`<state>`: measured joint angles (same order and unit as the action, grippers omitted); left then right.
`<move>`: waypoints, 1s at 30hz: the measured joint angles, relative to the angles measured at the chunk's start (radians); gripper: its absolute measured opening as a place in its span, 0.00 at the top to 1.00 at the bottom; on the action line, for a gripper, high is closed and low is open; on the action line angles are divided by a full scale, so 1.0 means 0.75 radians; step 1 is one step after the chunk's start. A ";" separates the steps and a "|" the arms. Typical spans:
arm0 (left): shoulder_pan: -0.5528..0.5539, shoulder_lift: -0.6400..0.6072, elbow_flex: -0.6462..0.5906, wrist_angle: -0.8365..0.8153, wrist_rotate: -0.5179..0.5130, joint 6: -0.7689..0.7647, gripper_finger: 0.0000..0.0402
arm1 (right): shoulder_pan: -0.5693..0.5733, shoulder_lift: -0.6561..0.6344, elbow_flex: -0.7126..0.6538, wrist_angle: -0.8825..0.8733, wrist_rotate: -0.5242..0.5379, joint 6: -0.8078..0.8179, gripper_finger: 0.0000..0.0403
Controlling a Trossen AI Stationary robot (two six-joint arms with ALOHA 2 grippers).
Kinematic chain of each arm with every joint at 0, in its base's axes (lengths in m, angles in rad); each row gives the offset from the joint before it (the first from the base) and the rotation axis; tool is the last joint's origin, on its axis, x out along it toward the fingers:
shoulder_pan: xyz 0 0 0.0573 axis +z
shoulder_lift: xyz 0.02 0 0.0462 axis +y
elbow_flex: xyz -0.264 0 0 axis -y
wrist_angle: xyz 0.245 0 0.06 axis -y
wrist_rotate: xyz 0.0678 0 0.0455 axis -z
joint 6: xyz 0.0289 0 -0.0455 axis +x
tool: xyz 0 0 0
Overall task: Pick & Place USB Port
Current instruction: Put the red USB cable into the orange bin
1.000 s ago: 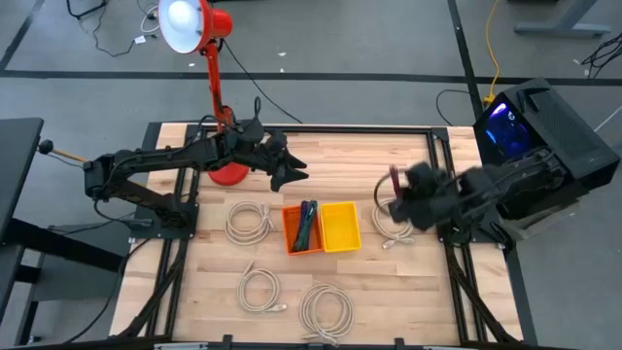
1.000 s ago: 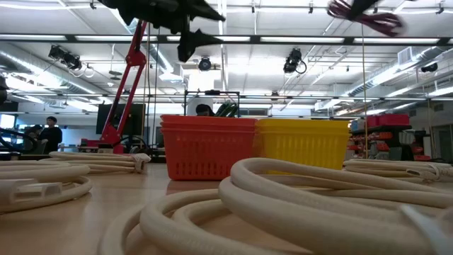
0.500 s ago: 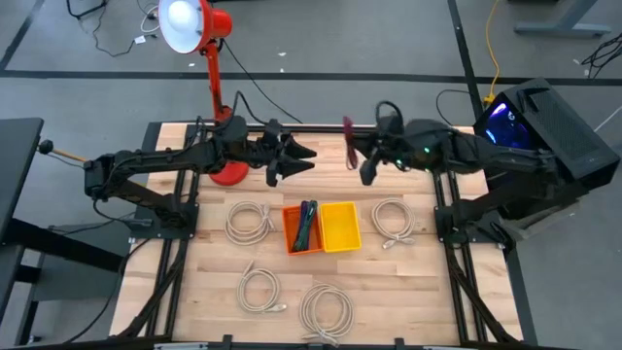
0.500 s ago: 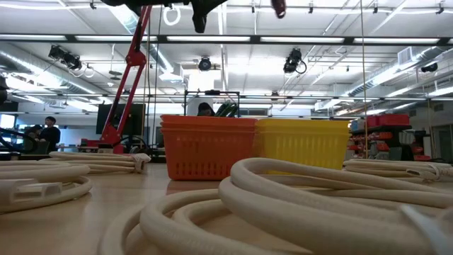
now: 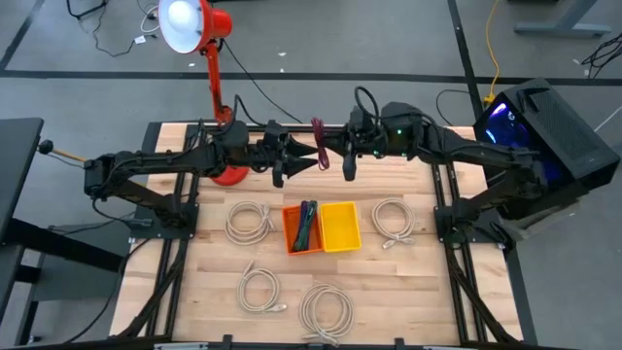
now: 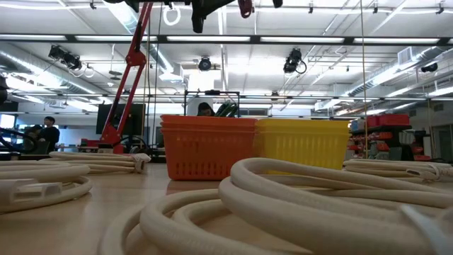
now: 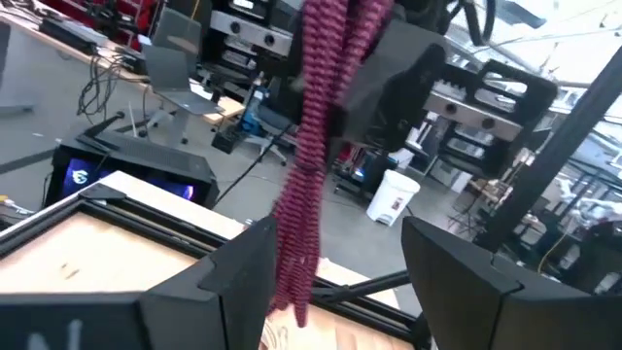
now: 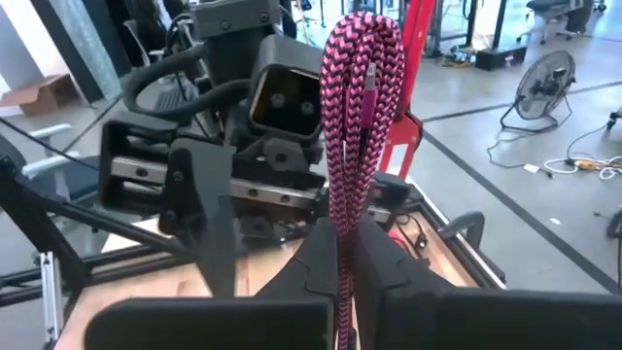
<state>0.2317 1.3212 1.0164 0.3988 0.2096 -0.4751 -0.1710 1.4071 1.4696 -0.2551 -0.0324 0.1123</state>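
Observation:
A pink braided cable (image 8: pixel 360 117), folded into a bundle, is held high above the table's far middle by my right gripper (image 8: pixel 355 267), which is shut on it. In the high view the cable (image 5: pixel 319 144) is just beyond my right gripper (image 5: pixel 332 156). My left gripper (image 5: pixel 309 160) is open and faces it from the table's left. In the left wrist view the cable (image 7: pixel 309 146) hangs between my left gripper's (image 7: pixel 338 233) spread fingers, nearer one of them; I cannot tell whether it touches. An orange bin (image 5: pixel 303 227) and a yellow bin (image 5: pixel 341 225) stand below. My right gripper pinches the folded bundle of pink cable between its two fingers near the middle of the bundle (image 8: pixel 348 228), several strands together. The fingers come level from the table's right. The rest of the bundle sticks out stiffly above and below the fingers, lifted clear of the table and bins.
The orange bin holds dark cables. Several white cable coils lie on the wooden table (image 5: pixel 249 220) (image 5: pixel 393 218) (image 5: pixel 260 289) (image 5: pixel 326 309). A red desk lamp (image 5: pixel 209 58) stands at the far left, behind my left arm. A black box (image 5: pixel 544 126) sits off the right edge.
My right gripper has swung with the pink cable from above the right white coil toward the far edge and then toward the table's left, up to my left gripper. My left gripper has moved a little toward the right, staying open. The cable now stands between its fingers.

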 joint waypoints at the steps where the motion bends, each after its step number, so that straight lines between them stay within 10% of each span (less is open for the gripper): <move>1: 0.000 0.000 0.000 0.000 -0.006 0.001 0.44 | -0.008 0.001 0.000 0.002 -0.010 0.000 0.99; 16: 0.001 0.000 0.000 0.001 -0.105 0.084 0.45 | -0.013 0.009 -0.001 0.058 -0.086 0.049 0.99; 30: -0.010 0.000 0.000 0.066 -0.085 0.095 0.75 | 0.016 0.052 0.000 0.085 -0.084 0.059 0.99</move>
<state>0.2241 1.3212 1.0164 0.4480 0.1456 -0.4042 -0.1589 1.4460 1.4694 -0.1917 -0.0956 0.1562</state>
